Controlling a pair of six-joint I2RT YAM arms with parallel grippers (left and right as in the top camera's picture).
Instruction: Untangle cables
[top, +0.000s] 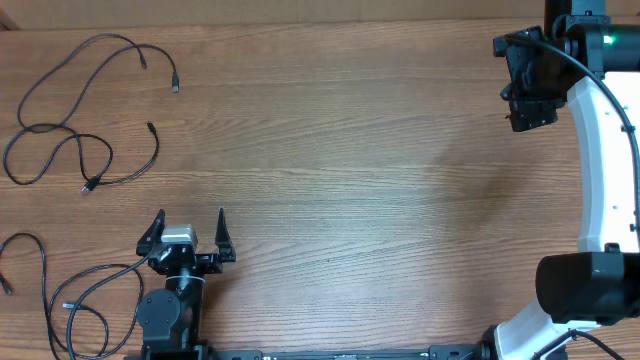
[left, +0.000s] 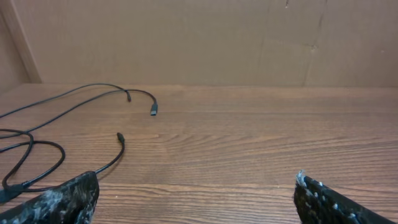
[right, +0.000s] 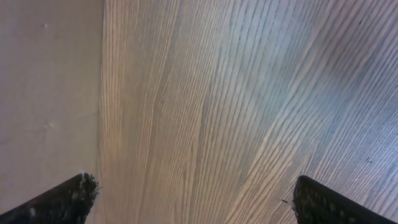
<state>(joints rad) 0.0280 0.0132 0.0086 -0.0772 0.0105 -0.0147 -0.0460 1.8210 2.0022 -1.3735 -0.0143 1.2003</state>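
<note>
Cables (top: 89, 184) (left: 120, 138), thin and black with small plug ends, lie as loose strands on the far left part of the brown wood-grain table (top: 350, 170). They loop and cross one another in a few places, and their plug ends rest apart on the bare wood. More thin black cord (top: 44, 275) curls at the near left edge, just beside the base of the left arm. I cannot tell whether it is one of the loose ones or runs to the arm.

The left gripper (top: 190, 214) (left: 194, 183) hangs well above the table at the near edge, its two black fingers spread wide and empty. The strands lie ahead of it and to its left. The nearest one passes close to its left finger without touching, with open air between.

The right gripper (top: 528, 108) (right: 191, 183) hangs over the far right corner on a curved white arm (top: 600, 170), well apart from the cables. Its wrist view shows its fingers spread wide too, with only table grain beneath. A plain beige board (left: 217, 37) stands along the back of the table.
</note>
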